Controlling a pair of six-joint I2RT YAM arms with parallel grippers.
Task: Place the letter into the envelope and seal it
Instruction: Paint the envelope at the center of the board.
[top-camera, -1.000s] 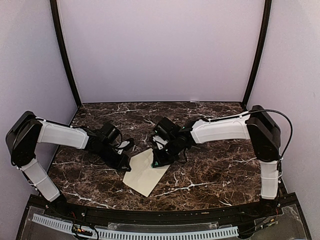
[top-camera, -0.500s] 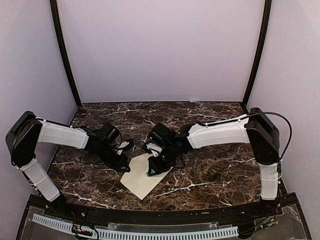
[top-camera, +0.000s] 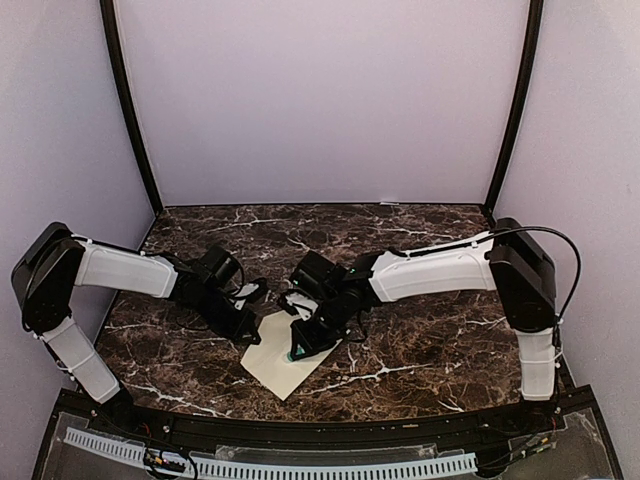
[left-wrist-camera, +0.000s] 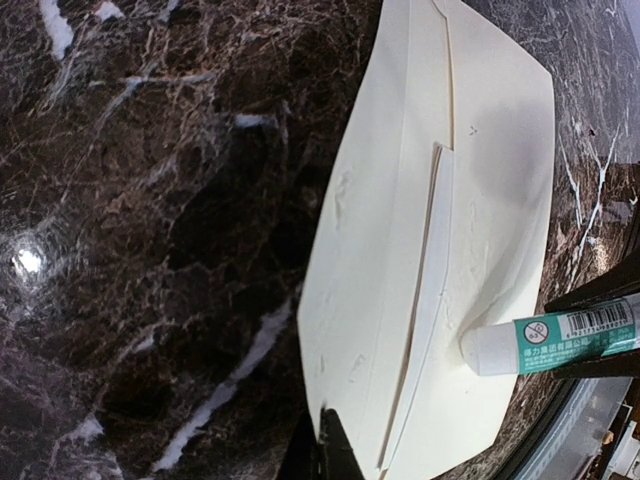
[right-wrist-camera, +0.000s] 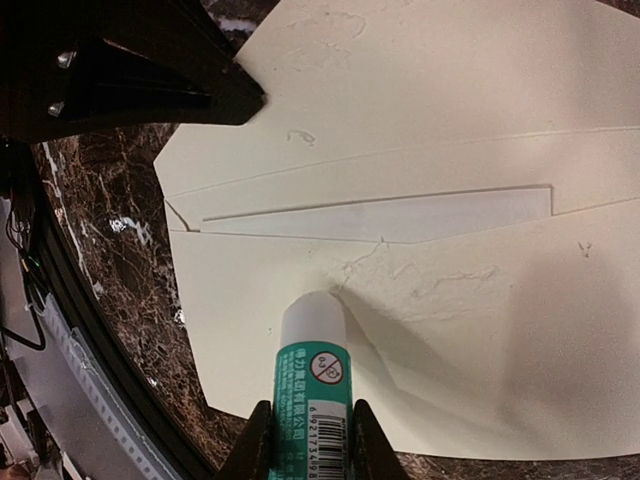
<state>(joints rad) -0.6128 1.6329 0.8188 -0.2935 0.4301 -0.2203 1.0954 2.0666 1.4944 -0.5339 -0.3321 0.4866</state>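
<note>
White shells on left arm and right arm, black joints, black cable

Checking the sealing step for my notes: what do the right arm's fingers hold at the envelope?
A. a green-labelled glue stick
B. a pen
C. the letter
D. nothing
A: the right fingers clamp a glue stick with a green label, its white tip down on the cream envelope.

One envelope, one letter, one glue stick, two claws.
</note>
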